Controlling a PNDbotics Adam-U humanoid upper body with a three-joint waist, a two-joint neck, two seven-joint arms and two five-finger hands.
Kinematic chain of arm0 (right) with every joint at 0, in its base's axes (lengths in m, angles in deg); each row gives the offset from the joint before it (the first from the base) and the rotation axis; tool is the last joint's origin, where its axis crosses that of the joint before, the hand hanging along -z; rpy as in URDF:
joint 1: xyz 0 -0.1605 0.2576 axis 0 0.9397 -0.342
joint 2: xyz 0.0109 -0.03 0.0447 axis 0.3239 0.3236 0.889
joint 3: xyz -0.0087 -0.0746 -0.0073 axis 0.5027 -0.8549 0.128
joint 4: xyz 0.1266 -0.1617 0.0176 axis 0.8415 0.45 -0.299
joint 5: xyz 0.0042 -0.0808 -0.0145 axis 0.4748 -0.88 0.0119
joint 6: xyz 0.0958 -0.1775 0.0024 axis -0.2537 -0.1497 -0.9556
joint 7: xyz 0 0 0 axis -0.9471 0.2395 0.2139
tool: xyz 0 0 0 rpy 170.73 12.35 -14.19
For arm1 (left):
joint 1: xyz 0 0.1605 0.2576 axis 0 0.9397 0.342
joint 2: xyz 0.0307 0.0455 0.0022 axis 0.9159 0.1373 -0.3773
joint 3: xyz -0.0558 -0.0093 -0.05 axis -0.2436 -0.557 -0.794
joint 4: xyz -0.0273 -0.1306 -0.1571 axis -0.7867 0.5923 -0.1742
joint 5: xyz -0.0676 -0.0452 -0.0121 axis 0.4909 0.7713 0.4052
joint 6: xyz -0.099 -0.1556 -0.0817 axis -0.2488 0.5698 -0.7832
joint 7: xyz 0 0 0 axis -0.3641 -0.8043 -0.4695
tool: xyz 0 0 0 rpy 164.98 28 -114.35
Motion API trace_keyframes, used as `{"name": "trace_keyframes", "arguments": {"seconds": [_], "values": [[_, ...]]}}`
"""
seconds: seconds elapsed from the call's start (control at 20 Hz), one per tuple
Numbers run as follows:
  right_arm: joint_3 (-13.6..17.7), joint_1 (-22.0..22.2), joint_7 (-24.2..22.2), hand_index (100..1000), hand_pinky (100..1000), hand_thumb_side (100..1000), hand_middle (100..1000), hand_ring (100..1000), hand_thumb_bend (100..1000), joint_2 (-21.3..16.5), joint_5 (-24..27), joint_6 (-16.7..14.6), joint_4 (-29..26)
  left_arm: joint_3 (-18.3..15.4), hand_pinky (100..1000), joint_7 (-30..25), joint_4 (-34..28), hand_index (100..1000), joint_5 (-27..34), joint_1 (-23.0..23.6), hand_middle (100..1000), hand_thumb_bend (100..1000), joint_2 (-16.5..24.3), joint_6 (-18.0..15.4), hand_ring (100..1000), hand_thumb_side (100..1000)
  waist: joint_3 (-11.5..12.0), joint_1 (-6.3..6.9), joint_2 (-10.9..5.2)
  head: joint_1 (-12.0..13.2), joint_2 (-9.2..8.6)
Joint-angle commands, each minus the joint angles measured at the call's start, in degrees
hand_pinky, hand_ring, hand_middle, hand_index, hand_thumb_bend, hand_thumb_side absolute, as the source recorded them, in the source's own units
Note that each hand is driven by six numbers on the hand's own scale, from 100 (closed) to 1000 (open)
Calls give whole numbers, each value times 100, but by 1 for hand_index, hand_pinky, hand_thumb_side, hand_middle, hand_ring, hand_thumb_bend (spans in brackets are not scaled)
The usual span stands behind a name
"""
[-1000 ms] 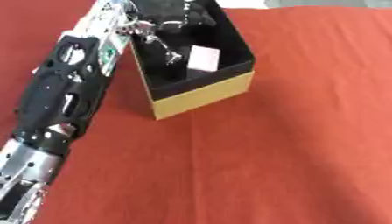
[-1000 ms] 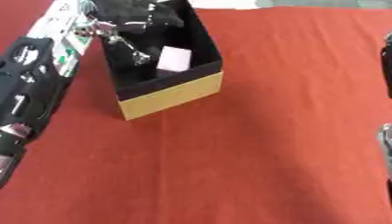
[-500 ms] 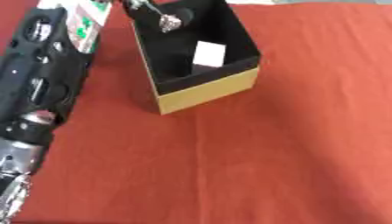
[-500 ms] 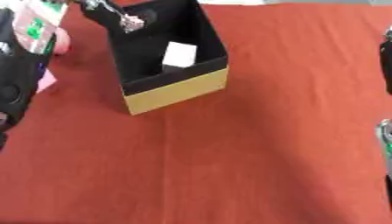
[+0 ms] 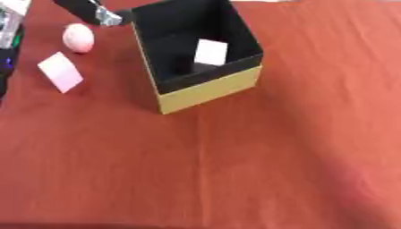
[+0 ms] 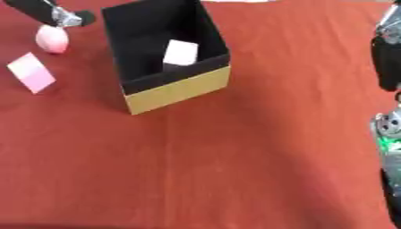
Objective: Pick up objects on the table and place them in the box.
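Observation:
An open box (image 5: 210, 89), black inside with tan outer walls, stands on the red tablecloth at the upper middle. A white cube (image 5: 210, 52) lies inside it near the front wall. Left of the box lie a pink ball (image 5: 78, 38) and a flat pink block (image 5: 60, 71), both on the cloth. My left hand (image 5: 92, 10) shows only as black fingers with a silver tip at the top left, just outside the box's left rim and above the ball, holding nothing. My right hand (image 6: 388, 58) is a dark shape at the right edge, far from the box.
The red cloth (image 5: 235, 170) covers the whole table in front of and right of the box. Part of my left arm (image 5: 6, 49) shows at the far left edge.
My left arm and hand have pulled out of the box and away to the upper left, uncovering the pink ball and pink block. The white cube stays inside the box.

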Motion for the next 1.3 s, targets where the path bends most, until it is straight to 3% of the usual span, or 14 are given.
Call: {"name": "trace_keyframes", "arguments": {"seconds": [0.05, 0.35, 0.7, 0.95, 1.1, 1.3], "values": [[53, -54, 12, 880, 812, 685, 769, 745, 100, -167, -40, 18, -93, -44, 782, -659, -134, 1000, 217, 10, 911, 359, 534, -232, 901, 400, -21, 3, -107, -12, 25], [52, -59, 29, 880, 811, 685, 769, 744, 100, -136, -29, 14, -93, -96, 790, -1174, 94, 1000, 24, 75, 895, 401, 623, 53, 902, 602, -51, -7, -92, 6, -5], [51, -53, 65, 879, 811, 686, 768, 745, 100, -106, -28, 4, -93, 3, 804, -1455, 379, 1000, -434, 165, 897, 506, 643, 46, 913, 797, -55, -4, -91, -1, -41], [52, -52, 68, 879, 811, 686, 768, 745, 100, -92, -26, 3, -93, 58, 781, -1405, 660, 1000, -802, 231, 866, 572, 618, 33, 889, 835, -65, -23, -86, 8, -61], [52, -52, 81, 879, 811, 687, 767, 745, 100, -76, -18, 5, -93, 62, 780, -1419, 839, 1000, -1047, 262, 866, 613, 606, 20, 886, 774, -58, -29, -75, 6, -63], [50, -53, 99, 879, 810, 687, 766, 744, 100, -62, -6, 1, -93, 16, 771, -1422, 1050, 1000, -1235, 279, 858, 626, 586, -36, 878, 832, -45, -33, -63, 6, -62]]}}
